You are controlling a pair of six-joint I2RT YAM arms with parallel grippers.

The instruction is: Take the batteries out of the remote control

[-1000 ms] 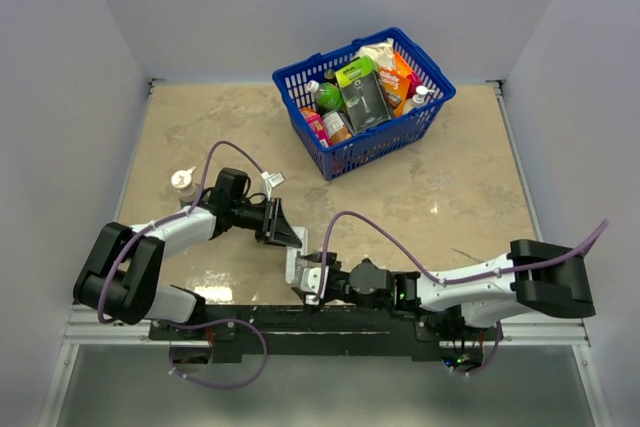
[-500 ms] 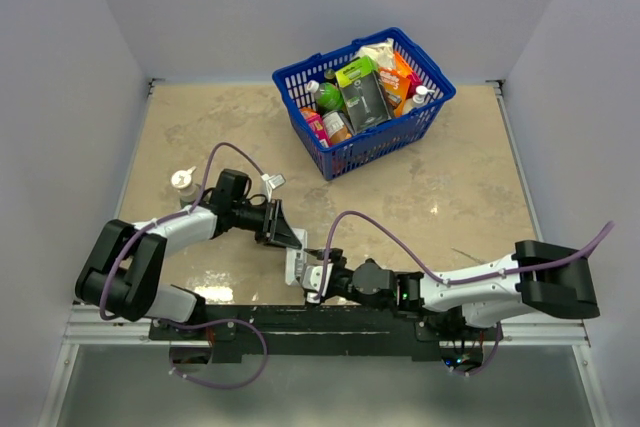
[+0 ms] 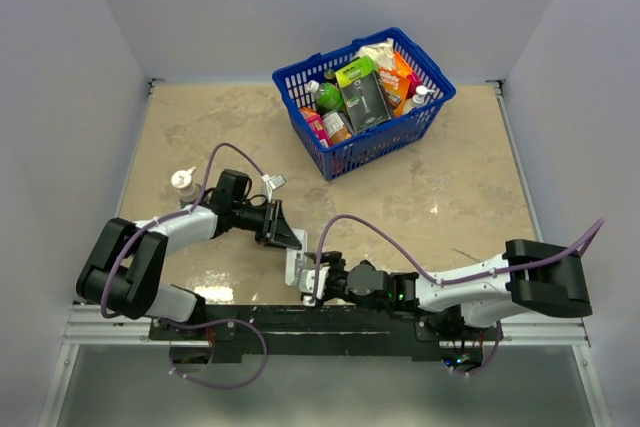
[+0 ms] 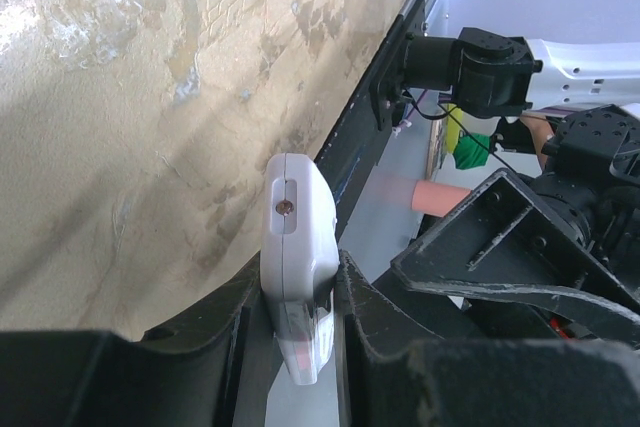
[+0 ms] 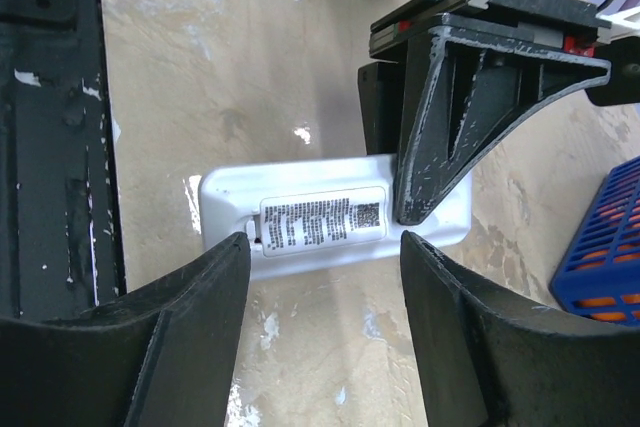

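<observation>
The remote control point(image 5: 330, 215) is a small white bar that is held on edge above the table, its labelled back face toward my right wrist camera. My left gripper point(image 4: 300, 282) is shut on one end of it, and one of its black fingers point(image 5: 450, 127) crosses the remote's right end. In the top view the remote point(image 3: 297, 267) sits near the front rail, just below the left gripper point(image 3: 293, 242). My right gripper point(image 5: 325, 292) stands open right in front of the remote, its jaws straddling the labelled face without touching it. The batteries are hidden.
A blue basket point(image 3: 425, 112) full of groceries stands at the back. A small spray-top bottle point(image 3: 183, 185) sits at the left, behind the left arm. The black front rail point(image 3: 250, 319) runs close below the remote.
My right gripper has edged in toward the remote and its jaws have narrowed a little. The left gripper holds the remote as before.
</observation>
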